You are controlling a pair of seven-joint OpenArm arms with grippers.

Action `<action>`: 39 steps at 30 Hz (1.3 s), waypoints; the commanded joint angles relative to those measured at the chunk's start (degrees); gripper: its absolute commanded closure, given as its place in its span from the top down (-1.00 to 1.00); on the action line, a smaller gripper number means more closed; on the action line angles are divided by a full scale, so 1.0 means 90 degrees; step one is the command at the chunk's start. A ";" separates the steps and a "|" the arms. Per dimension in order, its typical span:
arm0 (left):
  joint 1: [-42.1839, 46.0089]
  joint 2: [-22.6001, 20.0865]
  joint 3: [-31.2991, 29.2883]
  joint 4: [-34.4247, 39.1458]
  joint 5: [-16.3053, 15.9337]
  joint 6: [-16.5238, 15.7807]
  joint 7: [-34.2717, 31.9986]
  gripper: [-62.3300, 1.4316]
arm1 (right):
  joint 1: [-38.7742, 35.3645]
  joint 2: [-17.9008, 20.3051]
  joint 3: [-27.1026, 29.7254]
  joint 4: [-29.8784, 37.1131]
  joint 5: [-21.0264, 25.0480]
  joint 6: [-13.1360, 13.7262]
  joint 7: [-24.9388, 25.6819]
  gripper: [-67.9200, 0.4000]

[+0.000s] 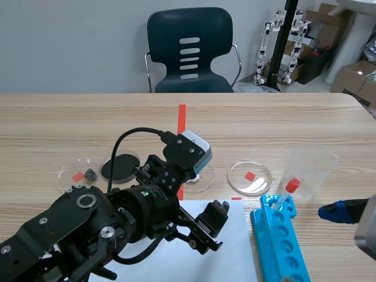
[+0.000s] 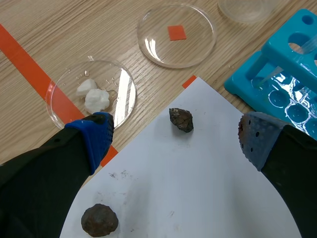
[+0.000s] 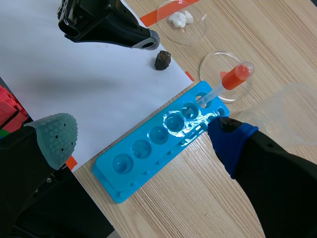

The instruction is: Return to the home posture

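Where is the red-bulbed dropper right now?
On the scene view's right, the dropper leans in the far end of the blue rack, beside the clear cup.

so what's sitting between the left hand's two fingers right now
Nothing; a small dark rock is on the white paper, lying below and beyond the open left hand and touching neither finger. The left wrist view shows it.

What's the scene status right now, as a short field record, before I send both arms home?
Left end effector: open, above white paper, holding nothing
Right end effector: open, above blue rack, holding nothing
On paper: angular rock, round rock
In rack: dropper
Beside paper: dish with white lumps
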 commanded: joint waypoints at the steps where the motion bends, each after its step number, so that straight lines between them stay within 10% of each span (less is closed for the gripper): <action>1: -0.0019 0.0015 -0.0034 0.0097 -0.0019 0.0010 -0.0070 0.70 | 0.0041 0.0070 0.0015 0.0102 0.0049 -0.0007 0.0051 0.61; 25: 0.0039 -0.0027 -0.0109 0.0100 -0.0092 0.0010 -0.0168 0.70 | 0.0041 0.0070 0.0015 0.0102 0.0049 -0.0007 0.0051 0.61; 39: 0.1314 -0.0039 -0.1600 0.0821 -0.0015 0.0002 -0.0772 0.70 | 0.0041 0.0070 0.0015 0.0102 0.0049 -0.0007 0.0051 0.61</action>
